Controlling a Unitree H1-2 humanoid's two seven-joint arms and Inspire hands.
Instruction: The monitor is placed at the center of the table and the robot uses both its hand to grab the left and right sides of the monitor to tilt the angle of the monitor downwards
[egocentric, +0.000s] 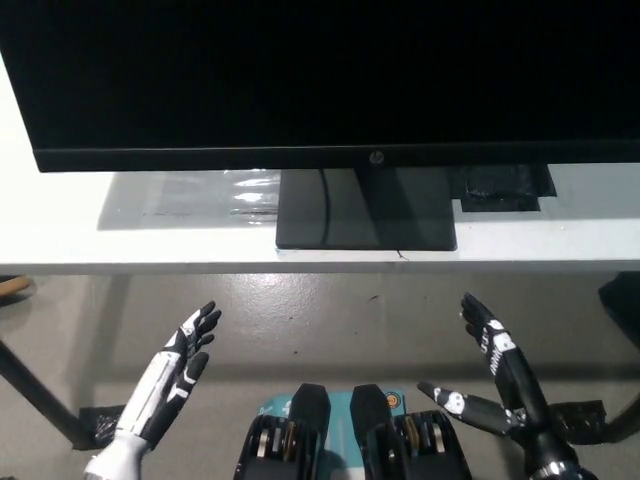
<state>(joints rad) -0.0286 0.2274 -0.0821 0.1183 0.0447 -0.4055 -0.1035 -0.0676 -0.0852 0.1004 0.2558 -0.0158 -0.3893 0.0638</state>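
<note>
A black monitor (320, 75) with a dark screen fills the top of the head view, standing on its black base (365, 215) on the white table (150, 240). My white left hand (175, 370) hangs below the table's front edge at the lower left, open with fingers spread, well short of the monitor's left side. My black right hand (490, 375) is at the lower right, also open, thumb stretched towards the middle. Neither hand touches the monitor. The monitor's right edge runs out of the picture.
A clear plastic sheet (200, 195) lies on the table left of the base. A black object (495, 190) sits behind the base on the right. Below the table is grey floor (330, 320), with dark table legs (35, 395) at the left.
</note>
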